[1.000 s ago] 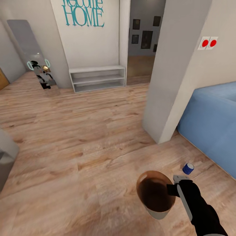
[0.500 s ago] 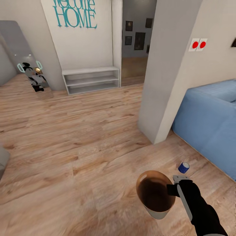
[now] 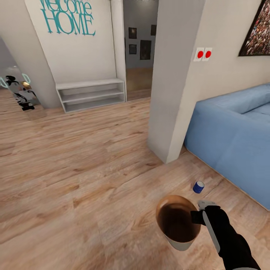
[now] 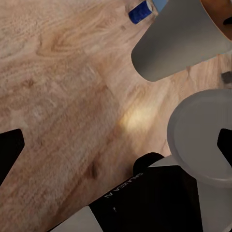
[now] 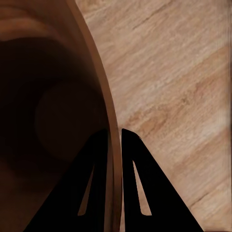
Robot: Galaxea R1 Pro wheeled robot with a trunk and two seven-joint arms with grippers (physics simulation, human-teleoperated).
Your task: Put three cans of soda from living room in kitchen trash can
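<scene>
Beside sofa (image 3: 240, 127), blue can (image 3: 198, 186) nearer trash can (image 3: 177, 221).

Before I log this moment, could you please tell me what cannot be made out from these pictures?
- Orange cans: not in sight; only the blue can lies on the floor.
- Trash can contents: its bottom is too dark in the head and right wrist views.
- Sofa: cut off by the head view's right edge.
- Left gripper: just two dark fingertips at the left wrist view's edges, spread wide.
</scene>
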